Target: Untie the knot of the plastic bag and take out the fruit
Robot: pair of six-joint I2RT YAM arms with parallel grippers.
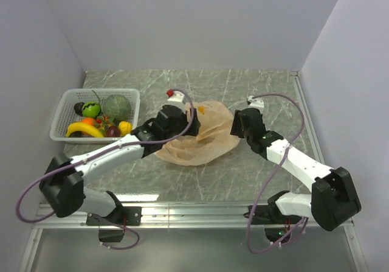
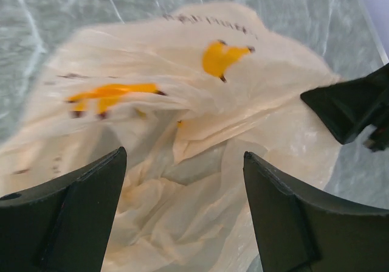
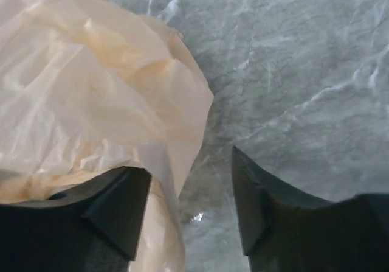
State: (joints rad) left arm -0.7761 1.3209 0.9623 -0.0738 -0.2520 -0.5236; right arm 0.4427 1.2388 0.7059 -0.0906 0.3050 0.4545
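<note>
The bag (image 1: 200, 147) lies under the left gripper (image 2: 182, 162), spread wide over its middle; the right gripper (image 3: 191, 165), less widely spread, flanks its right edge.

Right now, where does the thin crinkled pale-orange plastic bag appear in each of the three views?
Top external: the thin crinkled pale-orange plastic bag lies at the centre of the picture.
Left wrist: it fills most of the picture, above the left gripper's dark fingers.
Right wrist: it fills the upper left.
Shared landmark: the grey marbled table top, visible beside the bag in all three.
</note>
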